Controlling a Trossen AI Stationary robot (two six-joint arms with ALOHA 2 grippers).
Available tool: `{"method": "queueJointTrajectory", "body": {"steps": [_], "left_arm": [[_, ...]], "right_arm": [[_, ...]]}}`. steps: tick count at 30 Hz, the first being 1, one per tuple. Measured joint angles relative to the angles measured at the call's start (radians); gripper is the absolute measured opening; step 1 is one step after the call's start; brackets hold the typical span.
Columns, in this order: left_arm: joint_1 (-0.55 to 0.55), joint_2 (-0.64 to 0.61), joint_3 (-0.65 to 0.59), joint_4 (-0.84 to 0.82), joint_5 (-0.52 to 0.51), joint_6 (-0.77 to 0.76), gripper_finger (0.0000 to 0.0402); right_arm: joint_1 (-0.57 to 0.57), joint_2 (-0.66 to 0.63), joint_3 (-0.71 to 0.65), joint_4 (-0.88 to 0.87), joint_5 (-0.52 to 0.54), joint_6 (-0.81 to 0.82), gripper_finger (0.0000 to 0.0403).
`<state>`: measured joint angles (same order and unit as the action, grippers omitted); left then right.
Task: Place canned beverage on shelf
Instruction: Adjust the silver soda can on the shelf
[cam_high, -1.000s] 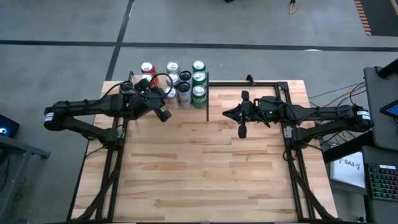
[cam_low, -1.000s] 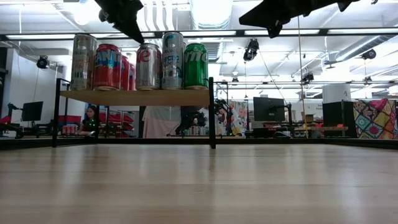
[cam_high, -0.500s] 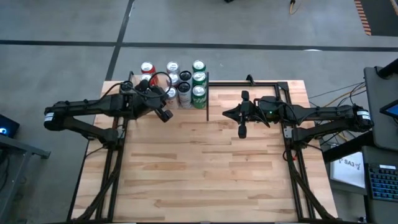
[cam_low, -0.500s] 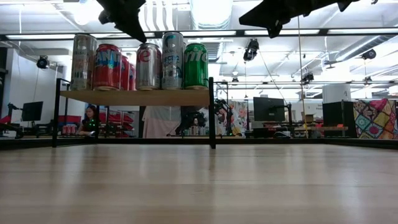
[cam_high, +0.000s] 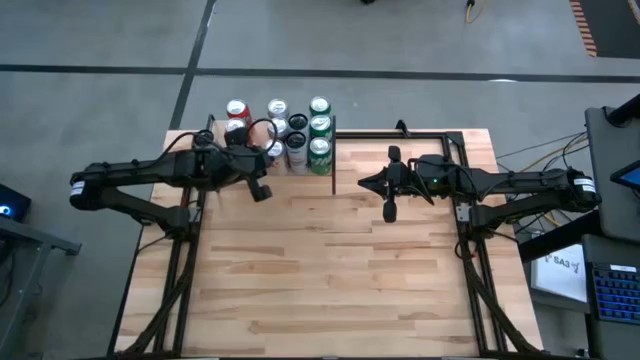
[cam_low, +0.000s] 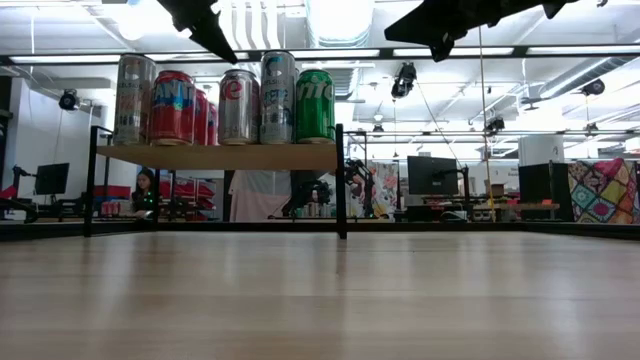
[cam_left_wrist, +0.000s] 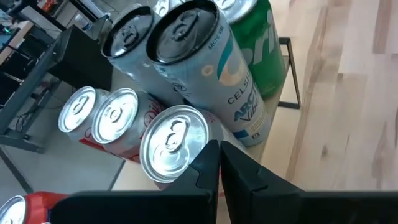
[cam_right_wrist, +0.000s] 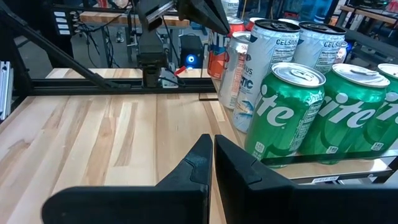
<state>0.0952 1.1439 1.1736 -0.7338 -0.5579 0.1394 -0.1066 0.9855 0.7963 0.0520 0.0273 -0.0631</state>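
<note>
Several canned beverages (cam_high: 292, 130), red, silver and green, stand upright on the small wooden shelf (cam_low: 220, 156) with black posts at the table's far left. The low view shows them as a row of cans (cam_low: 225, 100). My left gripper (cam_high: 259, 190) is shut and empty. It hangs at the shelf's near side, slanting down over a silver can's top (cam_left_wrist: 173, 143), with a gap to the cans in the low view (cam_low: 215, 45). My right gripper (cam_high: 389, 210) is shut and empty, held level above the table to the right of the shelf, next to the green cans (cam_right_wrist: 292, 106).
The plank tabletop (cam_high: 330, 270) stretches bare from the middle to the near edge. Black frame rails (cam_high: 440, 133) run along the far right and down both sides. In the room beyond the table a person (cam_low: 146, 192) sits at a desk.
My left gripper has rolled a little about its own pointing line while staying in place above the cans, still shut. The cans and the shelf have not moved.
</note>
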Motion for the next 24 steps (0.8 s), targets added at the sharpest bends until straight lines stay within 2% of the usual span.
{"method": "queueJointTrajectory", "body": {"steps": [13,18,24], "left_arm": [[-0.001,0.047,-0.002,0.027,-0.033,-0.018,0.0],[-0.002,0.027,0.042,-0.029,-0.04,-0.018,0.0],[0.002,0.023,0.069,-0.105,-0.113,-0.028,0.0]], "right_arm": [[0.0,0.0,0.0,-0.004,0.0,0.001,0.0009],[0.0,0.0,0.0,-0.005,0.0,0.0,0.0009],[0.0,0.0,0.0,-0.019,0.0,0.003,0.0009]]}}
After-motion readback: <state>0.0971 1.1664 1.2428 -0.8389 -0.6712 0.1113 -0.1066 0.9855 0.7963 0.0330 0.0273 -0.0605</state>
